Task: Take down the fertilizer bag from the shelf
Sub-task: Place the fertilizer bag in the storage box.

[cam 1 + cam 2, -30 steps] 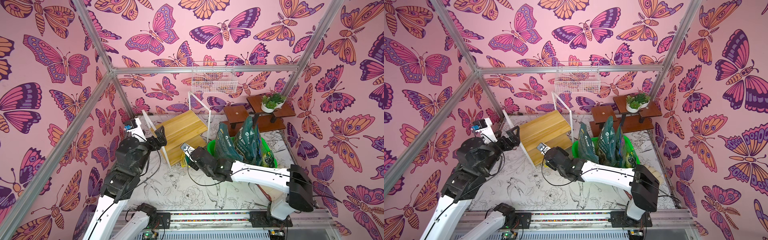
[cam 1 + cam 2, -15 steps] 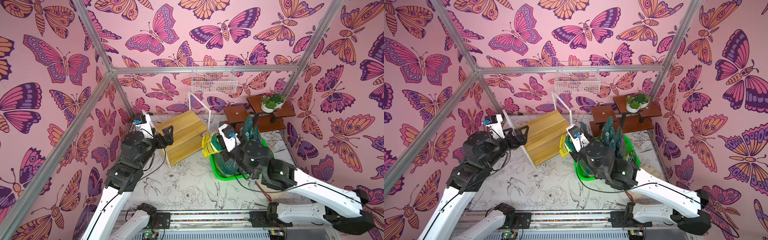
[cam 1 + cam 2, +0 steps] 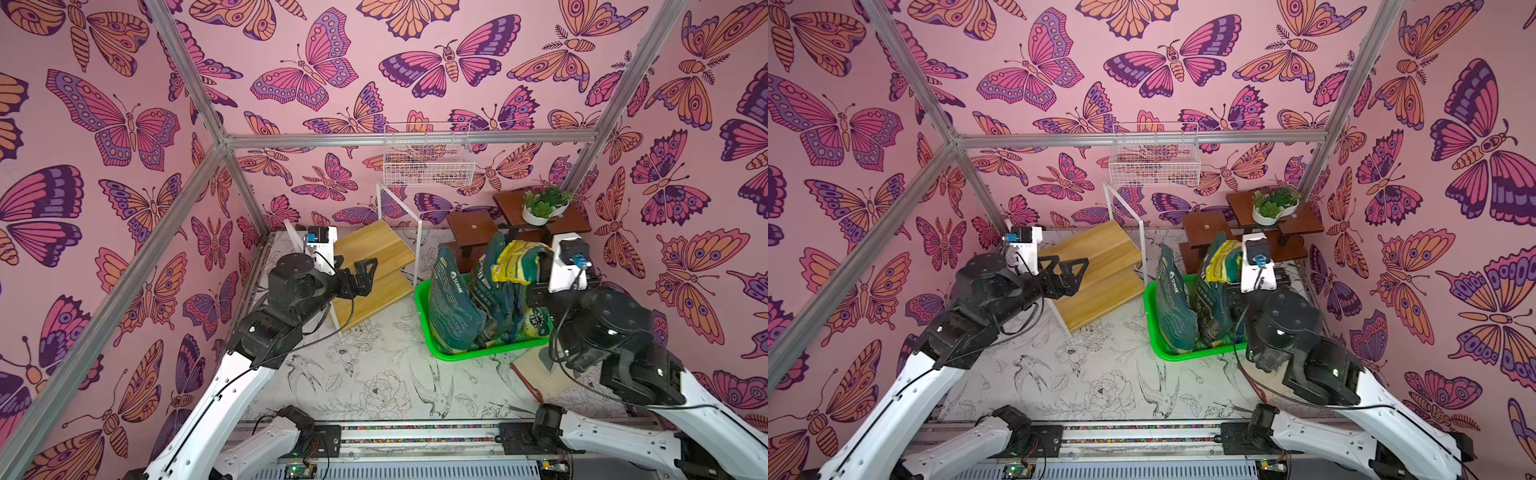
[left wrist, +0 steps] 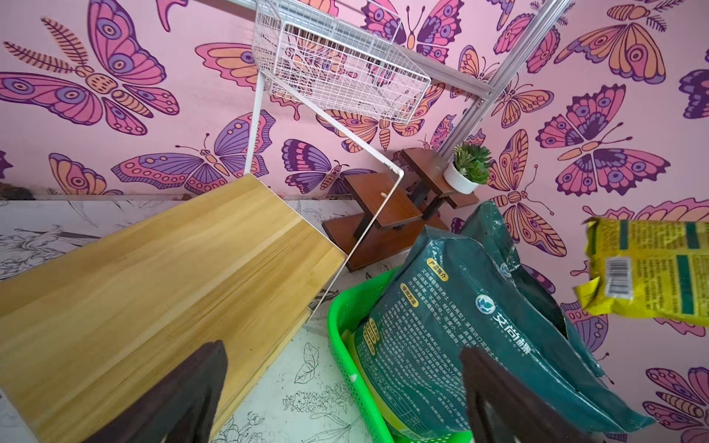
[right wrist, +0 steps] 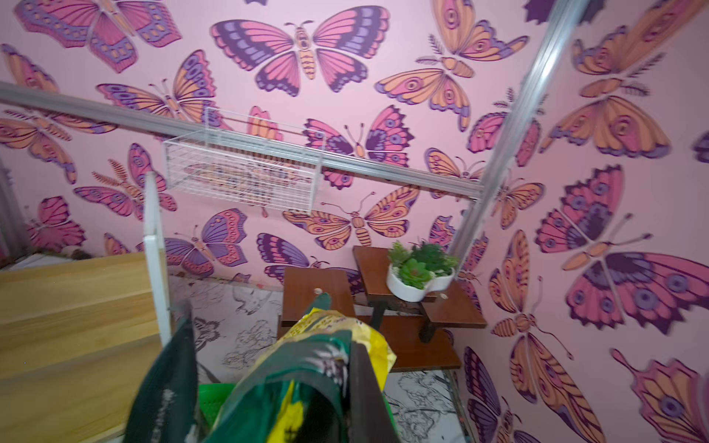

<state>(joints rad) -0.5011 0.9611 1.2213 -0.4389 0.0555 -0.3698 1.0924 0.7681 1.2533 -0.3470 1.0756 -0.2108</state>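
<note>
The fertilizer bag (image 3: pixel 515 259), yellow and green, hangs in the air above the green basket (image 3: pixel 424 299), clear of the shelf. My right gripper (image 3: pixel 536 270) is shut on the bag's upper edge. In the right wrist view the bag (image 5: pixel 307 353) covers one finger, and the other finger (image 5: pixel 364 368) presses against it. The shelf (image 3: pixel 374 257) of pale yellow boards in a white tube frame stands at the back left, both boards bare. My left gripper (image 3: pixel 361 270) hovers open over the shelf's lower board, holding nothing. The left wrist view shows the bag (image 4: pixel 648 268) off to the side.
Several dark green bags (image 3: pixel 453 307) stand upright in the green basket. A dark brown plant stand (image 3: pixel 473 226) with a white potted succulent (image 3: pixel 540 205) fills the back right corner. A white wire basket (image 3: pixel 428 158) hangs on the back wall rail.
My right gripper has swung from the shelf's lower board to the right, carrying the fertilizer bag up over the green basket. The left gripper has drifted a little further over the shelf.
</note>
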